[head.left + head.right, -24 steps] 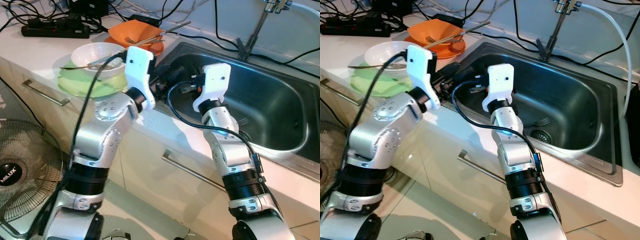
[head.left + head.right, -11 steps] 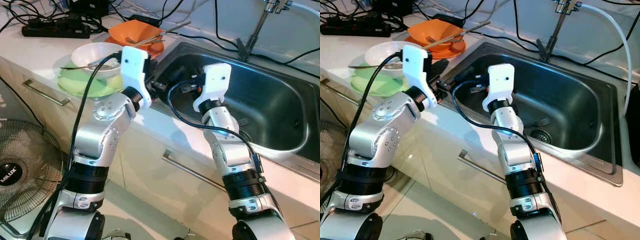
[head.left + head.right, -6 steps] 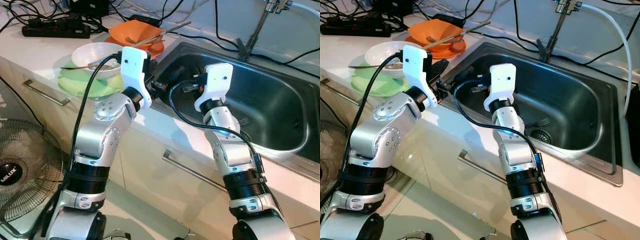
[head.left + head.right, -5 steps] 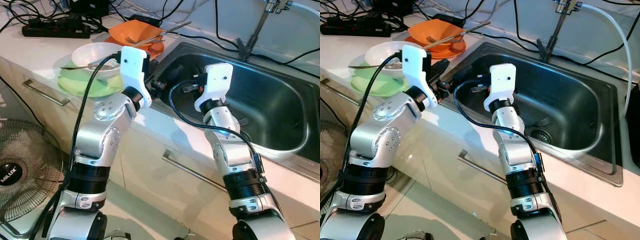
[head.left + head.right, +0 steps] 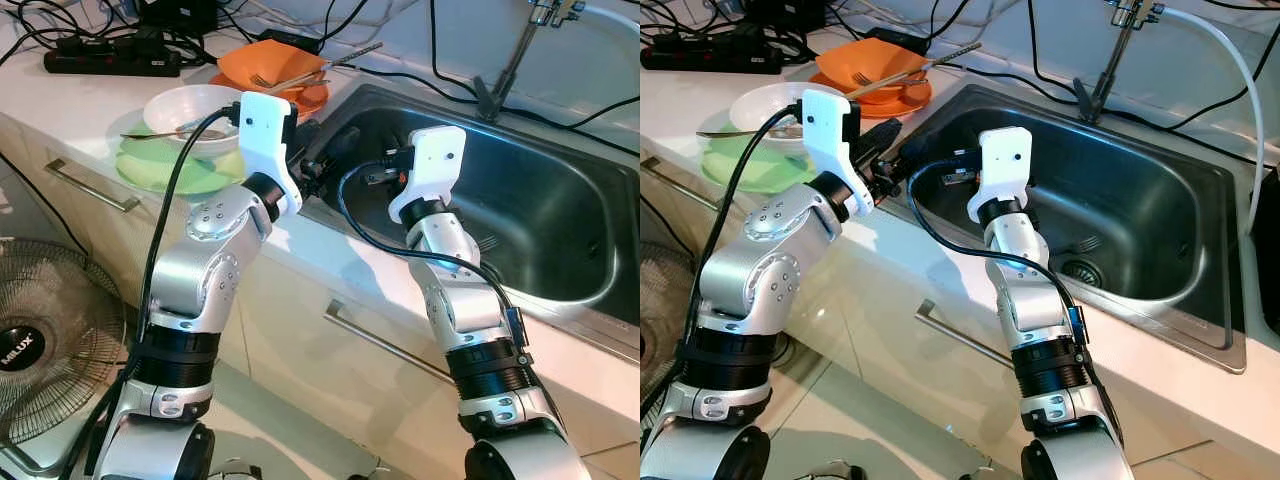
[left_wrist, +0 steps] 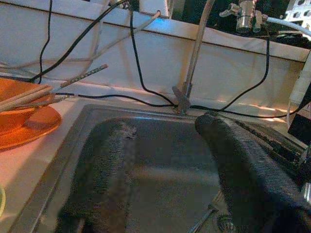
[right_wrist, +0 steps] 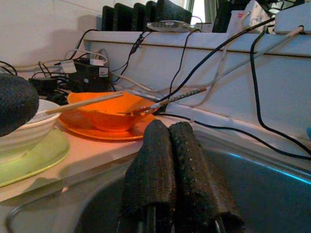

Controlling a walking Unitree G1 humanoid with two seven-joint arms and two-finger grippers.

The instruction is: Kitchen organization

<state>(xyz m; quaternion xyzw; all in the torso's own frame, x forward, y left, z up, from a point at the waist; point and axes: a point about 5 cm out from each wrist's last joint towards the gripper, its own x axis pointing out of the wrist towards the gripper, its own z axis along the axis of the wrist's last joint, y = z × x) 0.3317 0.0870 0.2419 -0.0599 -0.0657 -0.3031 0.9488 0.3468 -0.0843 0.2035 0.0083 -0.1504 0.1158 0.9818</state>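
Two grippers hovering at my sink (image 5: pixel 1200 300) edge: left gripper (image 6: pixel 165 179) holding its fingers spread, right gripper (image 7: pixel 170 170) pressing fingers together; fork (image 5: pixel 1080 245) lying by drain.

On the counter left of the steel sink (image 5: pixel 560 300), a white bowl (image 5: pixel 188 108) sits upright on a light green plate (image 5: pixel 165 170), with a piece of cutlery (image 5: pixel 150 135) lying across its rim. Behind them, nearer the sink's corner, an orange bowl (image 5: pixel 270 62) rests on an orange plate (image 5: pixel 315 96), holding a fork (image 5: pixel 262 79) and long chopsticks (image 5: pixel 340 58) that stick out toward the sink. Inside the basin, another fork (image 5: pixel 1080 245) lies on the bottom close to the drain (image 5: pixel 1080 270).
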